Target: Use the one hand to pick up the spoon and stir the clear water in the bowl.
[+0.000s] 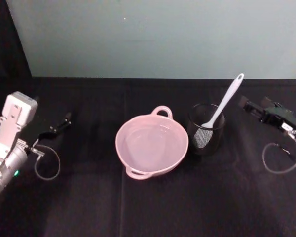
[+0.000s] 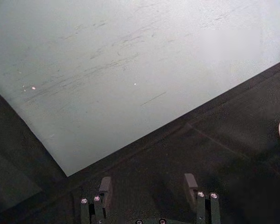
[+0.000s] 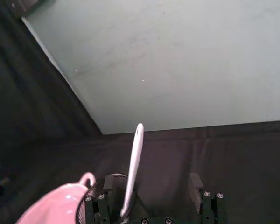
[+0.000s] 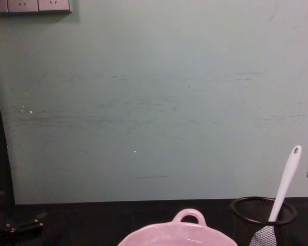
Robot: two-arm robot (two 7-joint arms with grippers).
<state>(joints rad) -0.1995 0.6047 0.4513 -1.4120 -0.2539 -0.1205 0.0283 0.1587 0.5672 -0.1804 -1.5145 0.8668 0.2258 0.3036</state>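
Slim wht spoon (image 1: 224, 101), holed tip, leans in blk mesh cup (image 1: 213, 144).

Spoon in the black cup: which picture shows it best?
The head view: the whole spoon shows, handle leaning out of the cup, blade visible through the mesh. The chest view shows it from the side, the right wrist view just the handle.

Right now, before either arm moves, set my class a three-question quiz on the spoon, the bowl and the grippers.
1. Fill in: the spoon stands in the ____.
2. True or false: the left gripper is apart from the bowl, on the robot's left.
3. The right gripper is: A) shut on the spoon; B) open, apart from the spoon; C) inside the bowl.
Key: 1 black mesh cup; 2 true; 3 B.
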